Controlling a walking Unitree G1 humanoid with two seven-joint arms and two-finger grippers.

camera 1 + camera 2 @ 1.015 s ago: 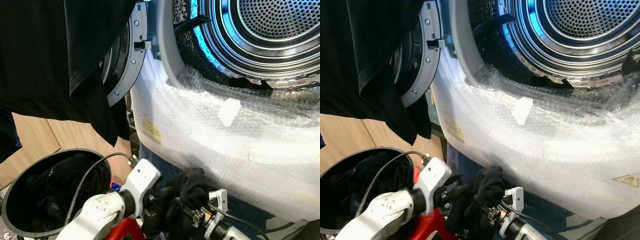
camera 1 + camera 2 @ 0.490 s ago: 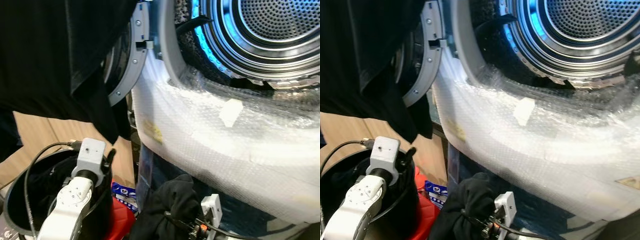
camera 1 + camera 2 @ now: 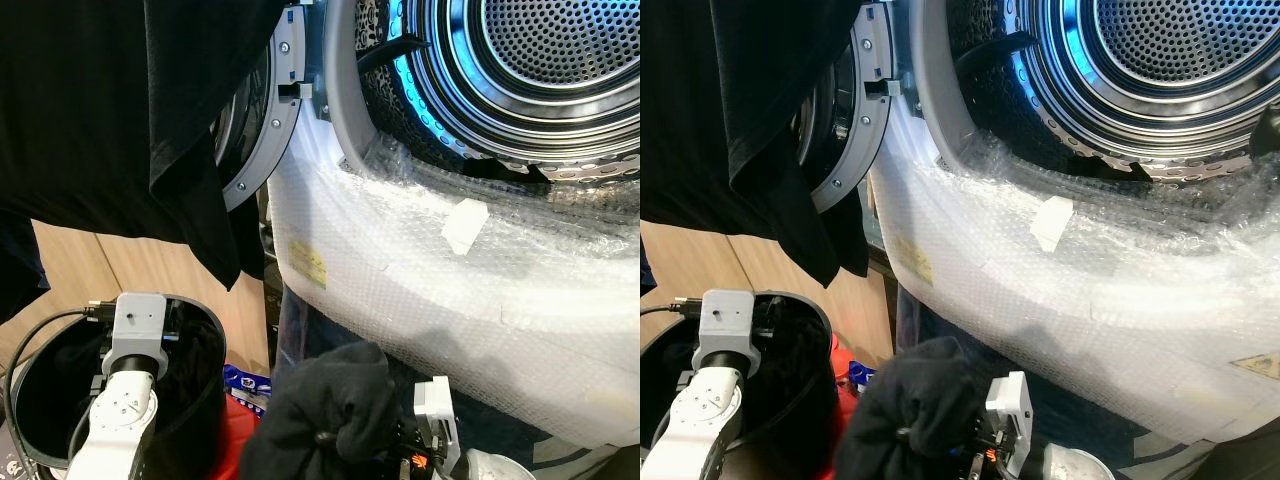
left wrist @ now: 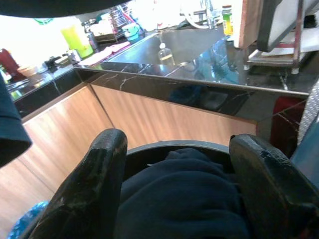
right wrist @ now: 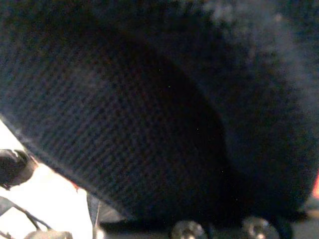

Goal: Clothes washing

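The right gripper (image 3: 345, 440) fingers are closed on a bunched black garment (image 3: 325, 405), just below the bubble-wrapped washer front (image 3: 420, 270). The left gripper (image 4: 172, 186) fingers are spread wide, empty, above dark clothes (image 4: 179, 199) in the black basket (image 3: 200, 400).

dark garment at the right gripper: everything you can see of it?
The dark garment is a bunched black lump of soft, knit-looking fabric, crumpled into folds, with no sleeve or label discernible. It sits at the bottom of the head views, over the right gripper, whose fingers are hidden under the cloth, so the grasp itself cannot be confirmed. It hangs below the washing machine's bubble-wrapped front, right of the black laundry basket. The right wrist view shows its close weave.
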